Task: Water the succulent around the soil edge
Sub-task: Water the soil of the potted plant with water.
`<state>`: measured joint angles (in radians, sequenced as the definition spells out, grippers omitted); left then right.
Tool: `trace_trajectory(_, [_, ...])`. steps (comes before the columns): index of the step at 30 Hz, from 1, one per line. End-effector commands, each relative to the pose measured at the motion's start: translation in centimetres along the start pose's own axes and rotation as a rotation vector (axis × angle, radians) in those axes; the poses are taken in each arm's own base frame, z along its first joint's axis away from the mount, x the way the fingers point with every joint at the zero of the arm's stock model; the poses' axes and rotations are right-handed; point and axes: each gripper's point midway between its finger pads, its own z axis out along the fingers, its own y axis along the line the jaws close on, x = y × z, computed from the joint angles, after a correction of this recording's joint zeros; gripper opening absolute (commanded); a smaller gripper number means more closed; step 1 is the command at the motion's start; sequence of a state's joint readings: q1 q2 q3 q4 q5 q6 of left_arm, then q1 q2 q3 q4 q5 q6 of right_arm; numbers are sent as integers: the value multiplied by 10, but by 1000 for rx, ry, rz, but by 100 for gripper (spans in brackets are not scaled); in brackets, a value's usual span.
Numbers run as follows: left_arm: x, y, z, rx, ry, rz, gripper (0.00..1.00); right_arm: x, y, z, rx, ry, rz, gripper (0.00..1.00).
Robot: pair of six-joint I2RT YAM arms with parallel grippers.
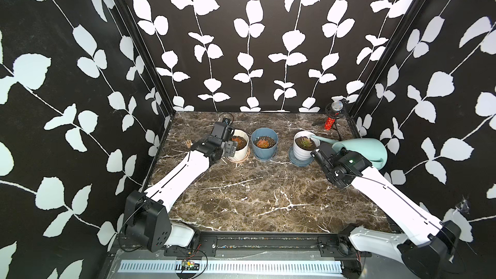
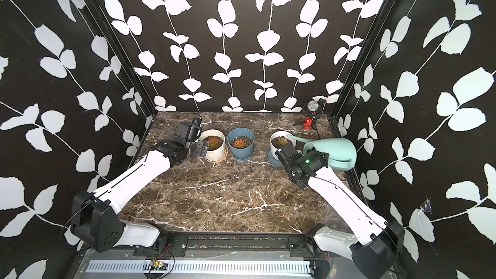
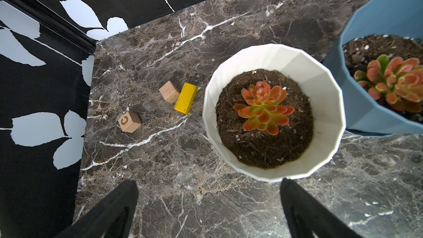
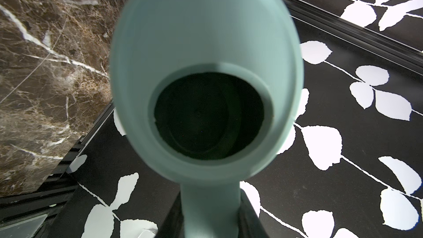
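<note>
In both top views, the pouring step looked to be in hand. The watering can hung tipped over near the desk's right edge. Its spout reached over the rim of the white pot, above the soil beside the green succulent. No water could be made out. The count was three pots in a row: this white one, a blue pot in the middle and a cream pot at the left. There were three succulents, one can and one microphone in the back corner. The same tilt showed in a top view, the watering can with its spout over the green succulent.

From the left wrist, the left gripper stood wide and empty just short of the cream pot. That pot held one orange succulent, and the blue pot held another. Off to the side lay two wooden cubes and one yellow block.

From the right wrist, the right gripper was closed narrowly around the can's handle. The watering can filled the view, its filling hole dark.

The next move probably calls for carrying the spout tip slowly round just inside the pot rim. The tilt should stay steady so the stream lands on soil and not on the leaves or over the wall.
</note>
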<state>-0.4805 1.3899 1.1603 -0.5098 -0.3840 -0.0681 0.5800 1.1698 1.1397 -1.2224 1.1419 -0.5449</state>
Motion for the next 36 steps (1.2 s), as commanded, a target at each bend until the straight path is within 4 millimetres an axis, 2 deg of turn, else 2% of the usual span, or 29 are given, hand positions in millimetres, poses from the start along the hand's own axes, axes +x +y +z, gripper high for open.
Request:
trace_trajectory(1, [-1,6,-6,-10,-13,-15,99,4,-27,-5,72,13,81,0])
trace_trajectory(28, [0,7,-7,-12,-17,-19,99,-22,-41,-1,77,-6,82,0])
trace_trajectory(36, [0,6,-7,-10,-14,-17,99,-28,-38,-3,69,-25,73,0])
